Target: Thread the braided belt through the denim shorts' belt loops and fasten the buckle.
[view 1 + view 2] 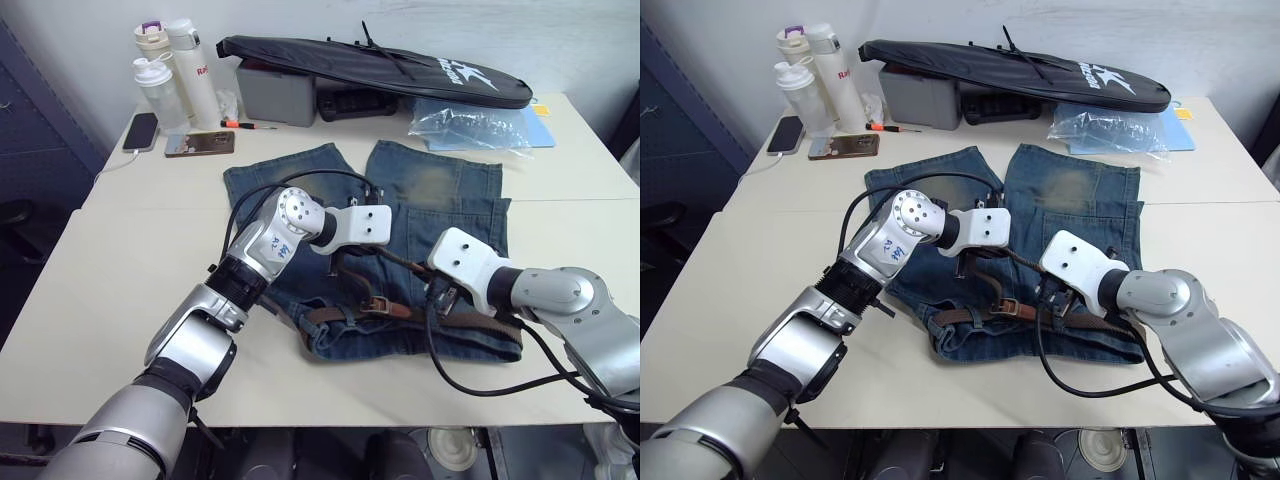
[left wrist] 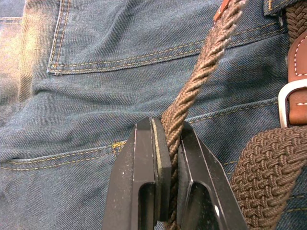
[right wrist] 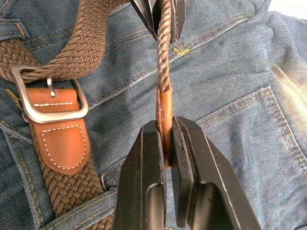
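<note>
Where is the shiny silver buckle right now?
The silver rectangular buckle lies on the blue denim shorts near the waistband, between the two grippers, with braided brown belt passing through it.

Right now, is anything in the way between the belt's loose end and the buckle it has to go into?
Nothing visible is. The right hand pinches the braided belt's tan leather tip, the left hand pinches the braid further along, and the silver buckle lies open on the denim shorts beside them, with bare denim between.
</note>
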Available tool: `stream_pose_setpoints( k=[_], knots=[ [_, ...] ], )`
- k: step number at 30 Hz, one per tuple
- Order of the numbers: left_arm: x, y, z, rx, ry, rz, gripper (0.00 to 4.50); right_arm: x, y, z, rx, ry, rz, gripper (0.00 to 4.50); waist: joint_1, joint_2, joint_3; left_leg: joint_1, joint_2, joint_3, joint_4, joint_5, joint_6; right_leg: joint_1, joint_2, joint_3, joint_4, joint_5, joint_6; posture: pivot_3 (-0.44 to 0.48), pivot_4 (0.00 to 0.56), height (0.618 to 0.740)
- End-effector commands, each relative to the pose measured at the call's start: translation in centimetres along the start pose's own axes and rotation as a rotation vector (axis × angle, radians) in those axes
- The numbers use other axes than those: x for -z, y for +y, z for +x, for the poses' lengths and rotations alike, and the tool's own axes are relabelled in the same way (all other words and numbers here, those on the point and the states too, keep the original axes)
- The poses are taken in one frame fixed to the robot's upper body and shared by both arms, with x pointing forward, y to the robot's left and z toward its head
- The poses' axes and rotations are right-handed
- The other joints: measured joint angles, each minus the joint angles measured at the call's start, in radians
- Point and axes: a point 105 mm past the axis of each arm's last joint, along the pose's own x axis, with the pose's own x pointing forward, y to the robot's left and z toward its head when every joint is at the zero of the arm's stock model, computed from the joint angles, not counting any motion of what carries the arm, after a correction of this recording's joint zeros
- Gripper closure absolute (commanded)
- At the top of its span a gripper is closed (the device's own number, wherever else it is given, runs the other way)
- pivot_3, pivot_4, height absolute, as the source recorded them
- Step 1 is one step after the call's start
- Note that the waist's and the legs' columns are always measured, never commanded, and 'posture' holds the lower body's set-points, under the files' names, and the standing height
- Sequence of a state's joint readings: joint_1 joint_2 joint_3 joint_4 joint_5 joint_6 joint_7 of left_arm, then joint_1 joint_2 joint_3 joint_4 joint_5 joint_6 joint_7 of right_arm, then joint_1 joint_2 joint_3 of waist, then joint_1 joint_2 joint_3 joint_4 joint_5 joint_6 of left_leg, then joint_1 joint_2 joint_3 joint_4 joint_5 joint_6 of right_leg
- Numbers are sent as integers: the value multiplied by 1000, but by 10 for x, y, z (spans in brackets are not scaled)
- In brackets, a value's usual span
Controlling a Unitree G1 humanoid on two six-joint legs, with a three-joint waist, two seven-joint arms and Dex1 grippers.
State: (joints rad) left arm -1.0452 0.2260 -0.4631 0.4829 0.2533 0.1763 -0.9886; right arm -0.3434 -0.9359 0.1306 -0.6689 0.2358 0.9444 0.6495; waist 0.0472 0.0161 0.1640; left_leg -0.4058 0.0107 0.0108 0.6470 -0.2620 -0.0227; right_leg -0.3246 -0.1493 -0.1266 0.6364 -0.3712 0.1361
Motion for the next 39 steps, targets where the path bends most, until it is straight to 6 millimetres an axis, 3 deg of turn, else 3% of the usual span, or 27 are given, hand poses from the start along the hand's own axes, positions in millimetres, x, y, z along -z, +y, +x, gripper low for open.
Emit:
stream_pose_setpoints(
  k=[1,4,8,11,17,24,33,36,39],
  knots=[
    [-15,7,-4,-19,-43,11,4479,-15,3,-4,-2,-75,29,4500,0,0,0,0,0,0,0,0,0,0,0,0,0,0,0,0,150,656],
    [-13,10,-8,-42,-41,-6,4500,-14,4,-8,-12,-60,16,3331,1,0,0,0,0,0,0,0,0,0,0,0,0,0,0,0,150,656],
    [-6,17,-16,-88,-32,-43,4500,-10,-3,-20,24,-45,-36,1320,2,0,0,0,0,0,0,0,0,0,0,0,0,0,0,0,150,656],
    [2,16,-22,-105,-30,-69,4500,0,7,-28,-8,-34,-58,38,2,-1,0,0,0,0,0,0,0,0,0,0,0,0,0,0,150,656],
    [13,14,-27,-149,-8,-63,4500,8,33,-29,-88,-75,-57,38,0,-2,1,0,0,0,0,0,0,0,0,0,0,0,0,0,150,656],
    [16,13,-27,-162,6,-62,4500,24,45,-20,-91,-64,-66,38,2,-3,1,0,0,0,1,0,0,1,0,0,1,0,0,0,150,656],
    [18,11,-27,-157,17,-57,4500,36,39,-1,-24,-68,-123,38,2,-2,1,0,0,0,1,0,0,0,0,0,1,0,0,0,150,656],
    [20,11,-28,-158,25,-63,4500,35,39,2,-12,-86,-136,830,2,-2,1,0,0,0,1,0,0,0,0,0,1,0,0,0,150,656],
    [22,11,-27,-157,29,-71,4500,33,41,8,-1,-108,-146,2341,1,-2,1,0,0,0,1,0,0,0,0,0,1,0,0,0,150,656]
  ],
)
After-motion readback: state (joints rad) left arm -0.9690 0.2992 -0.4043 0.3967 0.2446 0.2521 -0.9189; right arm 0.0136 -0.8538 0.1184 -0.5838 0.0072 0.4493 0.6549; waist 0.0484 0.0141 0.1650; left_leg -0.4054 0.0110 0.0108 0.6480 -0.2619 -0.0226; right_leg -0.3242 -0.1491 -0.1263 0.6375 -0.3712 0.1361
